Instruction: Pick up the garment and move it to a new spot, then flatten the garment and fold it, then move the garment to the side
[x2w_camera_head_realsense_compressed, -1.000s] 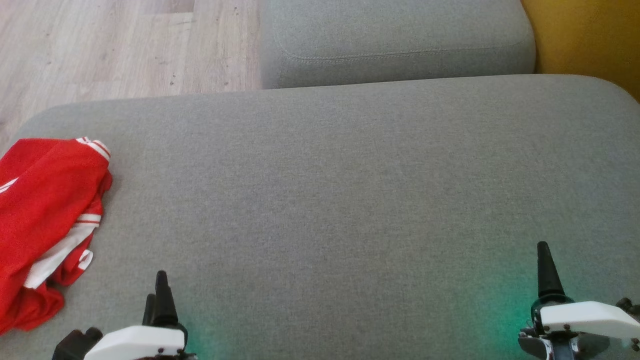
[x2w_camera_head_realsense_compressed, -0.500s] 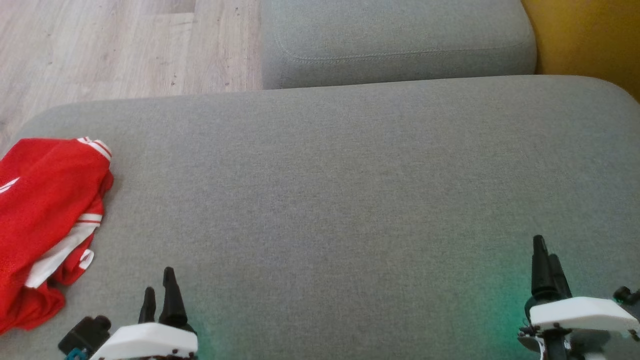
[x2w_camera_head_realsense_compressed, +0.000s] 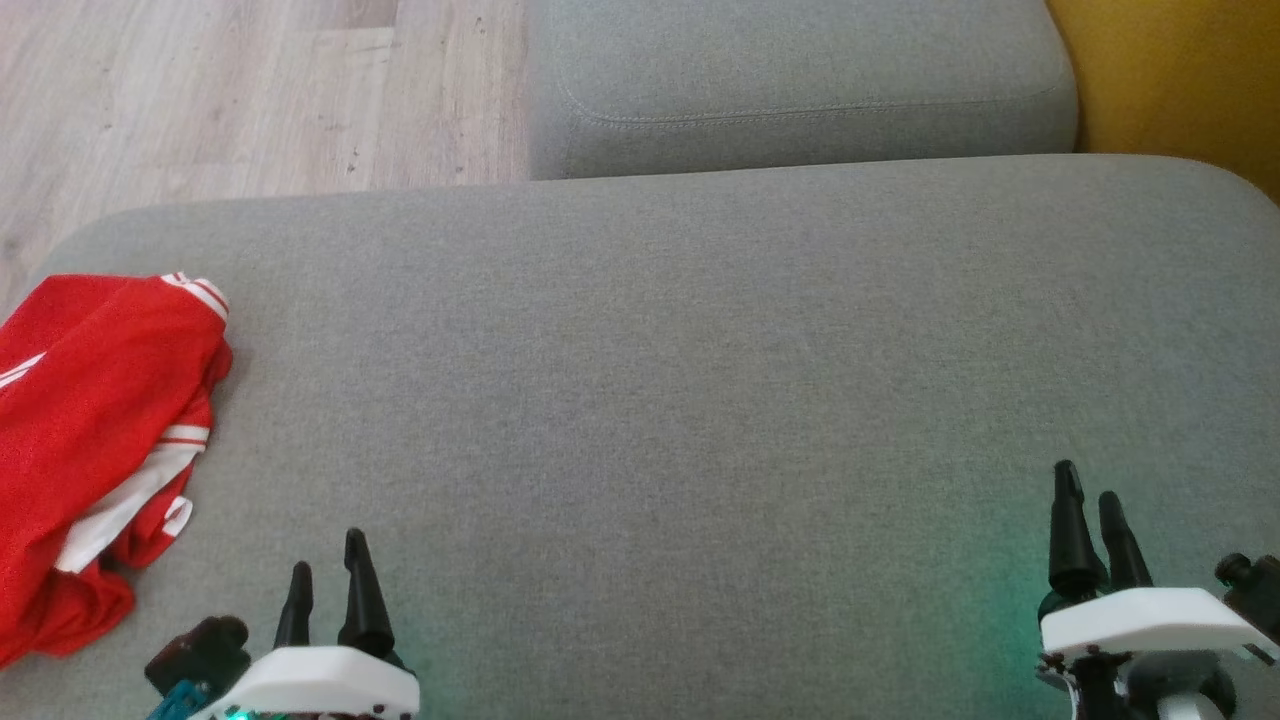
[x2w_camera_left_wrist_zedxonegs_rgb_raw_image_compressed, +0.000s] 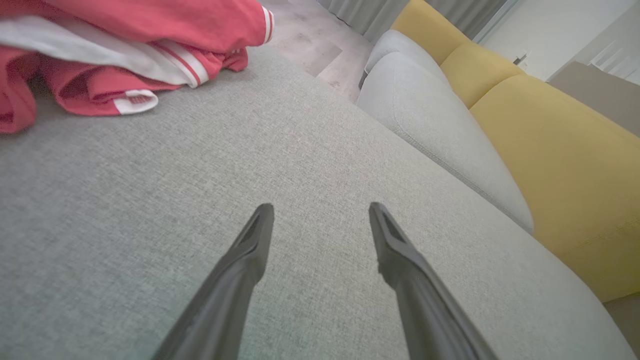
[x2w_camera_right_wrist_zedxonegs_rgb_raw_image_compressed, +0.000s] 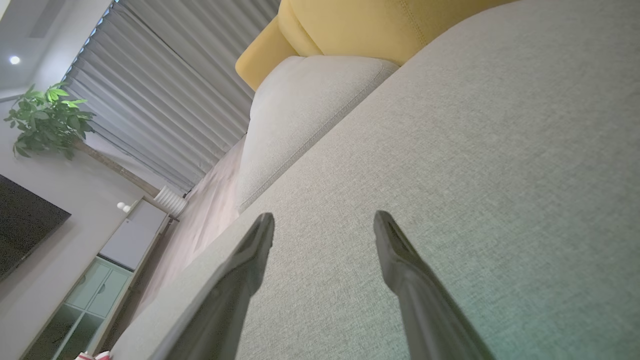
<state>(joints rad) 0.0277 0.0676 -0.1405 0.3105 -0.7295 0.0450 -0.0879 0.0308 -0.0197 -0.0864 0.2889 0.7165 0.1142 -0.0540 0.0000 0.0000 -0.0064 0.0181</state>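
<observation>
Left gripper (x2w_camera_head_realsense_compressed: 328, 560) and right gripper (x2w_camera_head_realsense_compressed: 1088, 490) both spread wide, holding nothing, above grey cushion (x2w_camera_head_realsense_compressed: 700, 400); red garment (x2w_camera_head_realsense_compressed: 90, 430) lies crumpled at cushion's left end, apart from both.

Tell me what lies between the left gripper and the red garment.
Bare grey fabric cushion, seen in the head view, separates the left gripper from the crumpled red garment.
</observation>
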